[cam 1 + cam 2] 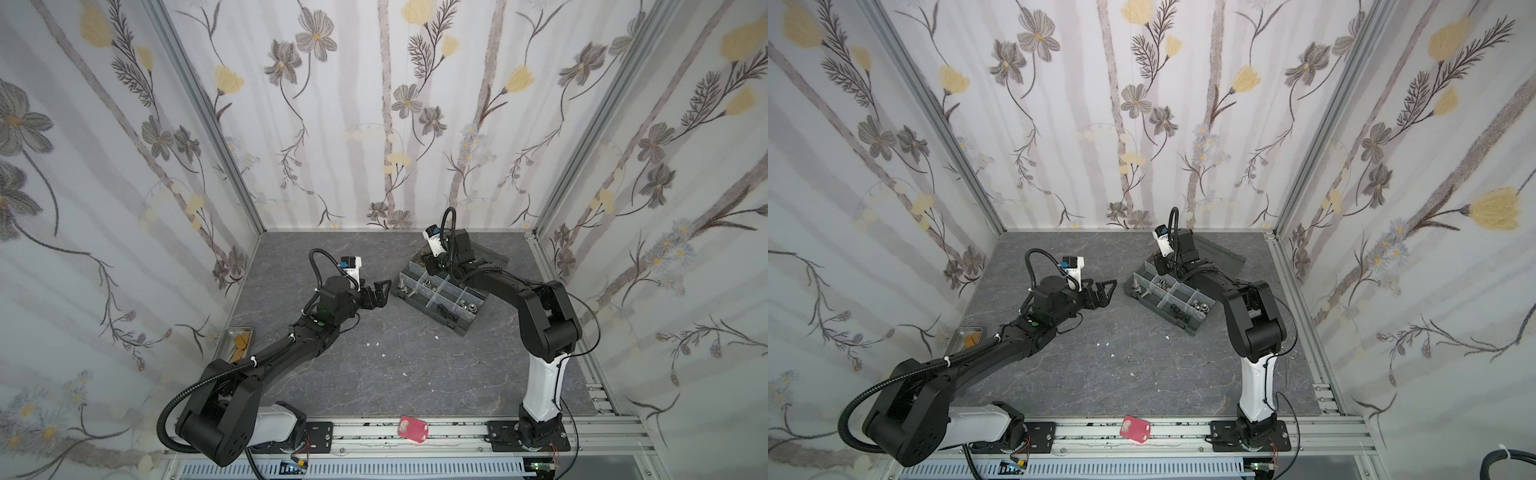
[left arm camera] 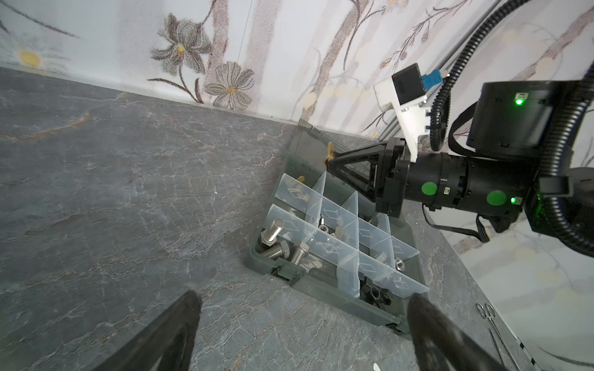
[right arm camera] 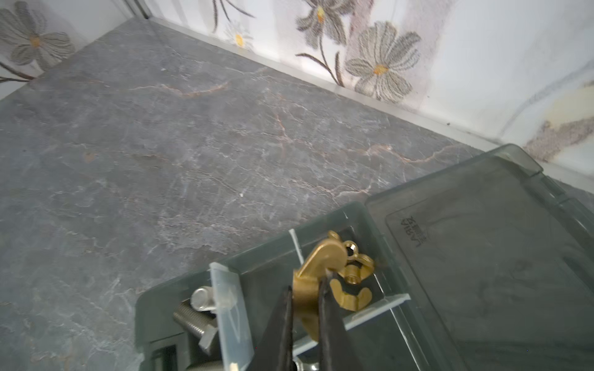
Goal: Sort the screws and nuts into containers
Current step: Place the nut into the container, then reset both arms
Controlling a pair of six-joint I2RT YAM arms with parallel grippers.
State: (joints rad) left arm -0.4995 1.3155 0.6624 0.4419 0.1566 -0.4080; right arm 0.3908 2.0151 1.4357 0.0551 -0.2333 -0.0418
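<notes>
**Both arms at the organizer box (image 1: pixel 462 329).** The right arm (image 1: pixel 540 320) rises from its base, folds at the elbow and reaches its forearm across the box toward the far corner. The right gripper (image 3: pixel 307 286) tilts down over the corner cell beside the open lid (image 3: pixel 482 257). Its jaws are nearly closed and pinch a brass wing nut (image 3: pixel 321 257). More wing nuts (image 3: pixel 352 282) lie in that cell beneath it; whether they touch the held one cannot be judged. The left arm (image 1: pixel 274 353) stretches low over the table (image 1: pixel 374 374). The left gripper (image 1: pixel 376 294) points toward the box's near end but stays apart from it, jaws spread wide and empty. In the box, the end cell holds silver screws (image 2: pixel 278 245). Cells farther along hold silver nuts (image 2: pixel 398 264) and black nuts (image 2: pixel 374 292).
</notes>
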